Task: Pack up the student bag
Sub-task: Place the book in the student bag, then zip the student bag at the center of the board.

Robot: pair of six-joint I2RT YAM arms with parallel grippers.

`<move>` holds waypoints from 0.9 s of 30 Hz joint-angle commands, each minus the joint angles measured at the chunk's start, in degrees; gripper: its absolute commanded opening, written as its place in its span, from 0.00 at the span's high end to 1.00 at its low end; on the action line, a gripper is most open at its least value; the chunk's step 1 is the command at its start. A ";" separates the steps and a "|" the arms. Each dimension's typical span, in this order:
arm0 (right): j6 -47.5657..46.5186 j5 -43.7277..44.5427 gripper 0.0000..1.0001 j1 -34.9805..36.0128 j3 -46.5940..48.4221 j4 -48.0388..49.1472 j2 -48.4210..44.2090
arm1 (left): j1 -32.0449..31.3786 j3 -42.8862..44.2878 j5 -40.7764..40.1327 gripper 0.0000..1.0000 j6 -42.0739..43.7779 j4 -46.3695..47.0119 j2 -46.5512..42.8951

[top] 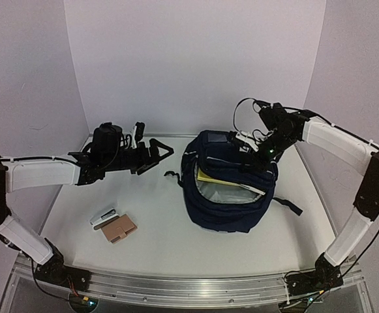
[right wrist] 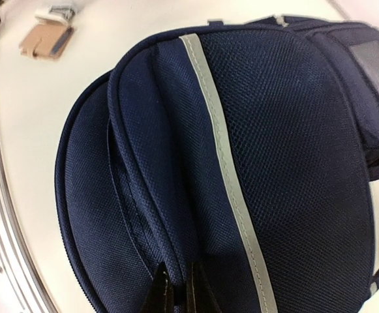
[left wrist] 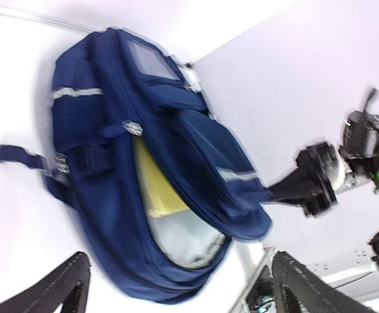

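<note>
The bag (top: 231, 202) lies open on the table, right of centre, with a yellow pad (left wrist: 158, 186) inside. The right gripper (right wrist: 178, 297), jaws pressed together, seems to pinch a fold of the flap. The thin fabric could slip free, and the flap would drop over the mouth. The left gripper (top: 162, 153), jaws spread and empty, hangs left of the bag. Reaching in, it might snag the strap (top: 171, 175). No writing is legible, and the patch (left wrist: 149, 60) reads blank.

One bag (top: 231, 195), just the one. One yellow folder (top: 216, 178). One tan pouch (top: 119, 228), and one small white item (top: 103, 216): that makes four things all told. Two arms (top: 45, 173) (top: 336, 140), and one table (top: 176, 251) under the lot.
</note>
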 commanded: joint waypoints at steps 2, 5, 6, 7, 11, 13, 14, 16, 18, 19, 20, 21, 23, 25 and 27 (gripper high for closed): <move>-5.08 5.52 1.00 -0.74 -3.07 -4.50 3.36 | 3.71 13.53 10.54 0.15 7.41 -6.78 12.66; -6.45 7.22 1.00 -0.79 -4.65 -4.36 5.95 | 4.64 19.42 14.49 0.25 9.07 -6.17 19.56; -6.90 7.93 1.00 -0.82 -5.35 -4.27 6.47 | 4.99 21.06 16.13 0.29 8.57 -5.29 21.80; -7.29 8.54 1.00 -0.80 -6.15 -4.16 6.80 | 5.25 22.31 17.33 0.31 7.93 -4.33 23.49; -7.67 8.10 1.00 -0.93 -8.74 -3.63 6.36 | 5.47 28.01 21.51 0.36 8.62 -3.86 29.61; -7.60 7.87 1.00 -0.94 -9.32 -3.35 6.13 | 5.42 31.49 24.02 0.36 10.48 -5.27 32.76; -7.66 7.89 1.00 -0.89 -9.46 -3.31 6.02 | 5.38 32.76 24.75 0.35 11.85 -5.88 33.85; -7.81 8.17 1.00 -1.03 -9.77 -3.31 5.77 | 5.42 34.91 25.80 0.33 14.45 -7.35 35.70; -8.34 8.71 1.00 -1.23 -10.12 -3.39 5.15 | 5.48 36.61 25.58 0.31 18.55 -9.56 36.79; -8.79 9.10 1.00 -1.41 -10.38 -3.40 4.79 | 5.50 37.72 25.92 0.29 20.30 -10.79 37.27; -9.24 9.45 1.00 -1.82 -10.62 -3.46 4.22 | 5.55 38.72 26.25 0.27 21.71 -11.78 37.61; -9.69 9.92 1.00 -2.19 -10.90 -3.51 3.72 | 5.56 39.43 26.77 0.25 23.33 -12.96 37.76; -10.66 11.02 1.00 -2.91 -11.41 -3.67 2.72 | 5.53 40.45 27.50 0.23 26.94 -15.85 37.81; -11.56 11.85 1.00 -4.20 -11.73 -3.79 1.56 | 5.48 40.64 28.41 0.21 31.06 -17.56 37.35; -12.51 11.91 1.00 -5.31 -11.71 -4.04 0.57 | 5.47 40.10 28.24 0.22 36.14 -18.89 36.68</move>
